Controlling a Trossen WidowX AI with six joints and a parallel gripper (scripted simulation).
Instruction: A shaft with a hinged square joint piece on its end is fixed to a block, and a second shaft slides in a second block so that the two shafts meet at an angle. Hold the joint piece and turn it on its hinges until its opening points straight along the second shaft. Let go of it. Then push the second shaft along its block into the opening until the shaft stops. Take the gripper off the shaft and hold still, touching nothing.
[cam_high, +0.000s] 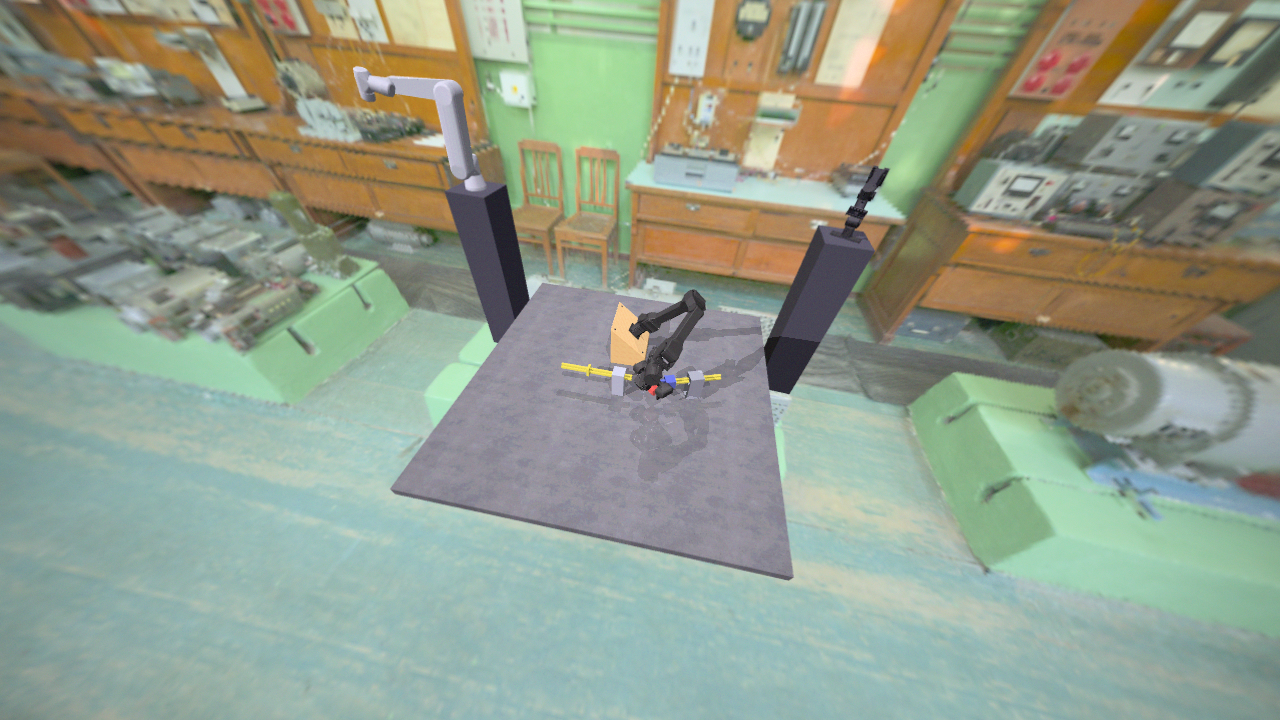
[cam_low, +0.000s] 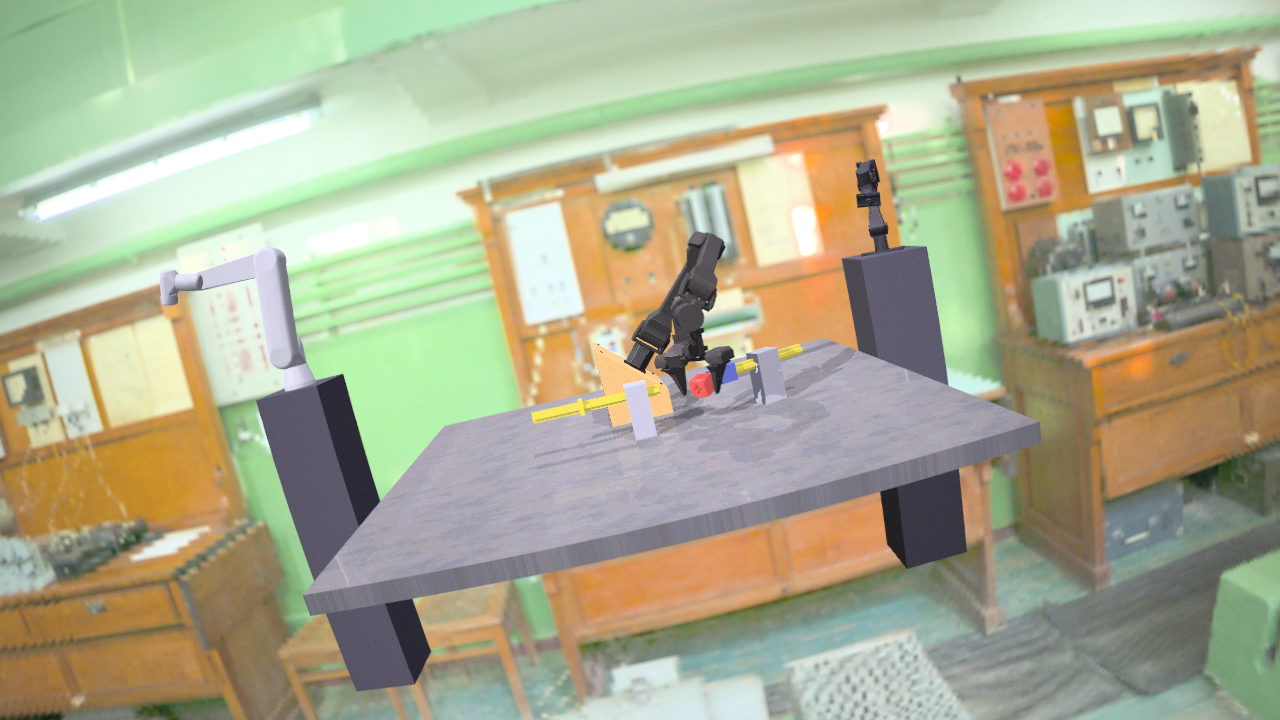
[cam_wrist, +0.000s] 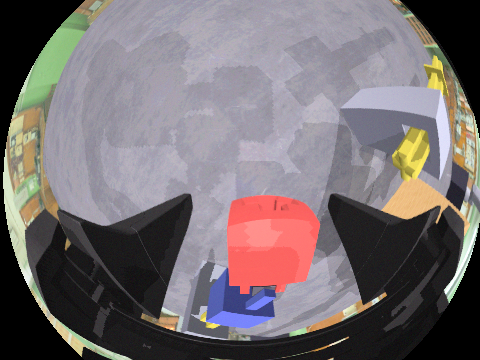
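Observation:
My gripper (cam_low: 700, 392) (cam_wrist: 264, 202) is open, its fingertips on either side of the red joint piece (cam_low: 700, 385) (cam_wrist: 272, 240), with gaps on both sides in the wrist view. The red piece hangs on a blue hinge part (cam_low: 731, 371) (cam_wrist: 240, 305) at the end of the first yellow shaft (cam_high: 711, 377) (cam_low: 787, 351), which is fixed in the right grey block (cam_high: 696, 383) (cam_low: 768, 376). The second yellow shaft (cam_high: 572, 367) (cam_low: 554, 413) (cam_wrist: 412, 150) passes through the left block (cam_high: 618, 382) (cam_low: 640, 411) (cam_wrist: 395, 117). Its end stands apart from the red piece. The opening's direction is unclear.
An orange slanted board (cam_high: 626, 335) (cam_low: 617, 376) (cam_wrist: 415, 197) stands behind the left block, close to my arm. The grey table (cam_high: 572, 465) (cam_low: 554, 501) carries everything. A pale arm (cam_high: 454, 129) and a small black arm (cam_high: 863, 201) stand on pillars beyond the table.

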